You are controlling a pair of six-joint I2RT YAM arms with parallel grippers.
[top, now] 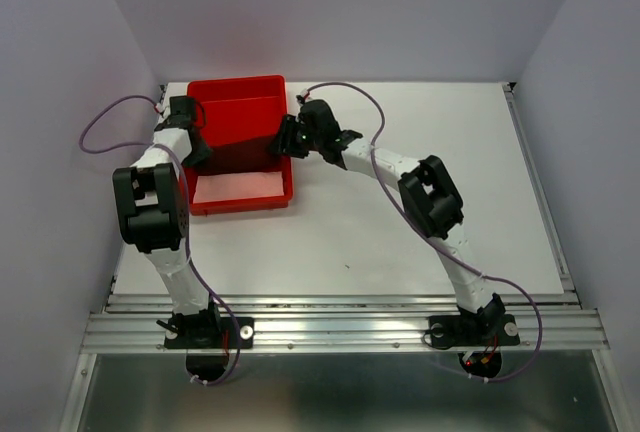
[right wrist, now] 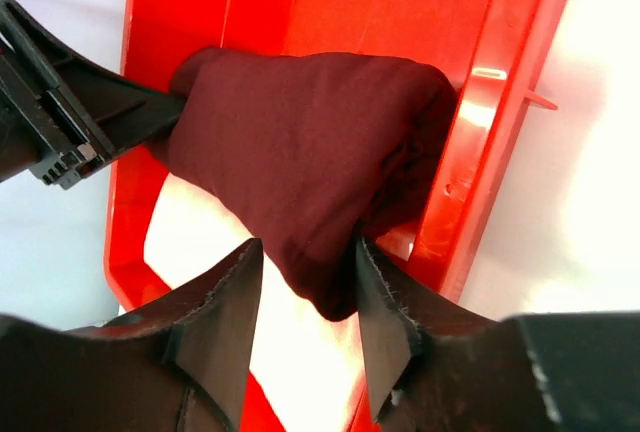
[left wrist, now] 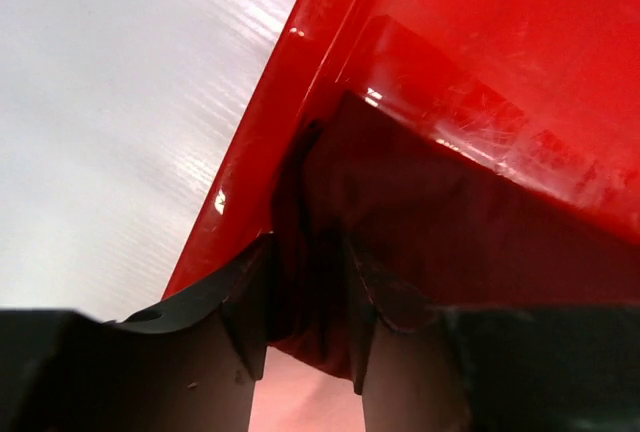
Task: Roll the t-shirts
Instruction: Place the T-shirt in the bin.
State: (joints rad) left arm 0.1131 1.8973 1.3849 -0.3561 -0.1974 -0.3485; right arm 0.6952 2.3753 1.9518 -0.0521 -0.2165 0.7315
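The dark maroon t-shirt (top: 240, 142) lies rolled into a thick bundle across the red tray (top: 238, 83), stretching from its left wall to its right wall. At the bundle's left end, my left gripper (top: 199, 142) has its jaws parted, with cloth (left wrist: 450, 222) hanging loosely between the fingers (left wrist: 305, 362). At the right end, my right gripper (top: 284, 139) is also parted. The roll's tip (right wrist: 310, 152) rests against one finger, with a gap to the other (right wrist: 308, 245).
The tray's near half shows a pale sheet (top: 240, 184). Its right wall (right wrist: 500, 102) runs close beside my right fingers. The white table (top: 402, 239) extends to the right and front of the tray. Grey walls enclose the back and both sides.
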